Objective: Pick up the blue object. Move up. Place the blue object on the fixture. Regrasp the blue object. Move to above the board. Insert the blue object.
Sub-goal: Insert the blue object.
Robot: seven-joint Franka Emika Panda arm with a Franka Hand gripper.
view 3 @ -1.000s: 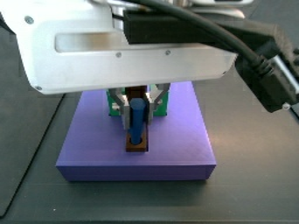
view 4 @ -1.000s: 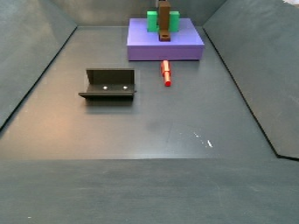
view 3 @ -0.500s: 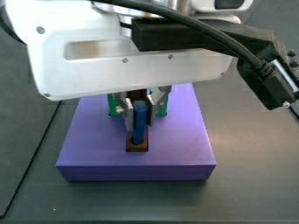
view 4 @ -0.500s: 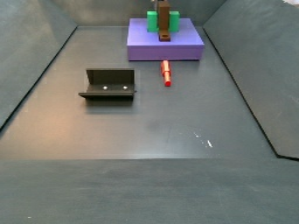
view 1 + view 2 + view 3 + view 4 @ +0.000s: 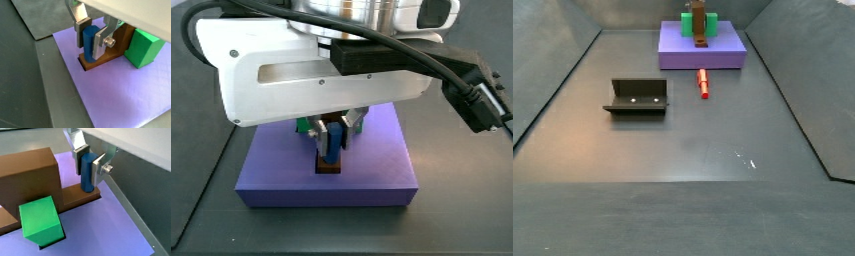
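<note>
The blue object stands upright, its lower end in the hole at the end of the brown bar on the board. My gripper is shut on its upper half, one silver finger on each side. Both wrist views show this grip, with the blue object rising from the brown bar. In a side view the gripper hangs low over the board, the top of the blue object showing below its white body. The fixture stands apart on the floor.
A green block stands on the board beside the brown bar. A small red bar lies on the grey floor just in front of the board. Sloping grey walls ring the floor.
My gripper has come down toward the board with the blue object in it, and the object's lower end has sunk a little into the brown bar.
</note>
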